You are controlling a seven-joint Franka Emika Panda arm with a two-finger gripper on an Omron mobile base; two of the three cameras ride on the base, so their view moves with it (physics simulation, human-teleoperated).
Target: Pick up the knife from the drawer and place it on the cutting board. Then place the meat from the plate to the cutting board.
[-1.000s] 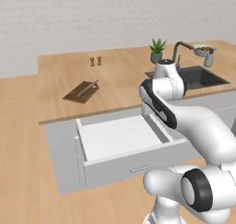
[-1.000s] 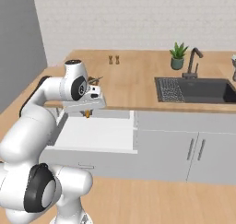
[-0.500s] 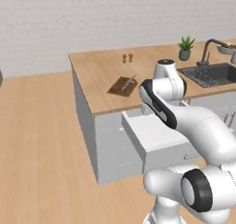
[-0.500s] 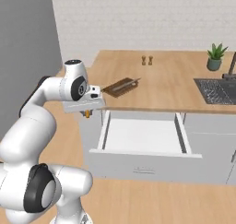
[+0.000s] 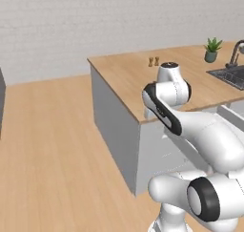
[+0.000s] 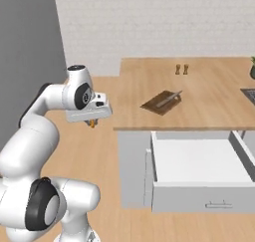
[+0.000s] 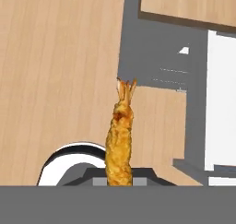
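Gripper (image 6: 91,122) clamped on the meat (image 7: 120,140) beside the counter's end; a jolt could drop it short of the cutting board (image 6: 160,102).

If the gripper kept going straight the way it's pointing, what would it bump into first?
Probably the wooden floor. The gripper points down, shut on the fried shrimp, and in the hand view bare floor lies beyond the shrimp's tail, beside the grey cabinet. The shrimp would touch first. Depth is hard to judge.

Matt wooden counter (image 6: 209,94), rough golden meat (image 7: 120,142), dark wooden cutting board (image 6: 160,102)
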